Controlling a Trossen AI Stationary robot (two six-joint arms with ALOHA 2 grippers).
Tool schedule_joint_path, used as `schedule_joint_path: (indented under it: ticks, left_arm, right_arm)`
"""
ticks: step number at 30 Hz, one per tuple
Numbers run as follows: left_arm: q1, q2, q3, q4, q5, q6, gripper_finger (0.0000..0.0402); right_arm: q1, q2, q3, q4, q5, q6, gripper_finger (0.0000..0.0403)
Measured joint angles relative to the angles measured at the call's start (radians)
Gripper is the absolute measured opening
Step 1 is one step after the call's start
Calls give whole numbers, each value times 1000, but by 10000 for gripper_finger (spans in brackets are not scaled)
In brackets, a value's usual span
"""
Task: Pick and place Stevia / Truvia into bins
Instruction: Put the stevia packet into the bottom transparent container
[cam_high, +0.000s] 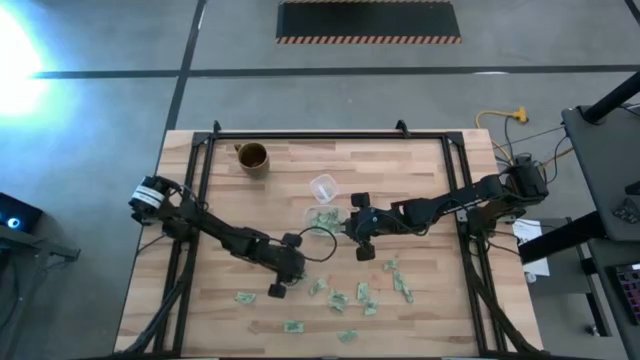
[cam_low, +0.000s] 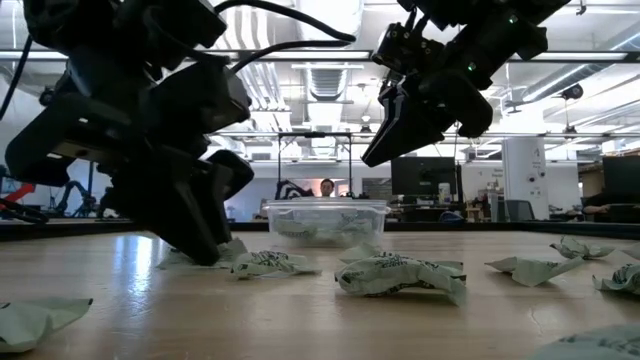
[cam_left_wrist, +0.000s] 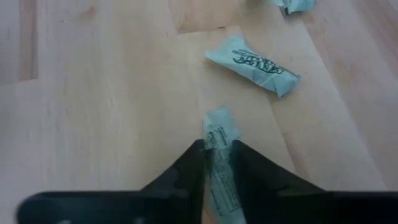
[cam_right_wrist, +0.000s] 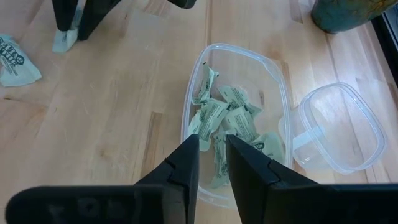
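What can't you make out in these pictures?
How many packets fill the bin: right wrist view, they overlap and the right tool covers some.
Mug: right wrist view, cut off by the edge.
Print on loose packets: high view, too small.

A downward look at a pale wooden table (cam_right_wrist: 124, 112), with the right gripper (cam_right_wrist: 212, 163) at six o'clock, its two dark fingers (cam_right_wrist: 180, 171) set narrowly apart just above a clear rounded-rectangular container (cam_right_wrist: 273, 81) at the centre, which holds a heap of pale green packets (cam_right_wrist: 233, 121). At three o'clock, touching that container, sits a smaller clear round cup (cam_right_wrist: 339, 127), and at one o'clock is part of a dark mug (cam_right_wrist: 345, 12). At eleven o'clock the other arm's dark fingers (cam_right_wrist: 87, 15) stand on the table over a packet (cam_right_wrist: 63, 40), with another packet lying loose (cam_right_wrist: 15, 62) at ten o'clock.
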Motion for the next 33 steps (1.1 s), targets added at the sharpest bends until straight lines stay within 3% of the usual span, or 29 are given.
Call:
schedule_joint_path:
  ticks: [5,18,25,33]
  left_arm:
    - [4,0,0,-1,11,32,7]
    - [5,-11,5,-21,-54,74,8]
    - [3,-81,5,-75,-226,80,8]
    - [22,-166,10,-59,-481,228,8]
  right_arm:
    - [0,0,0,0,0,0,77]
    - [0,0,0,0,0,0,72]
    - [0,0,0,0,0,0,77]
    - [0,0,0,-1,0,0,68]
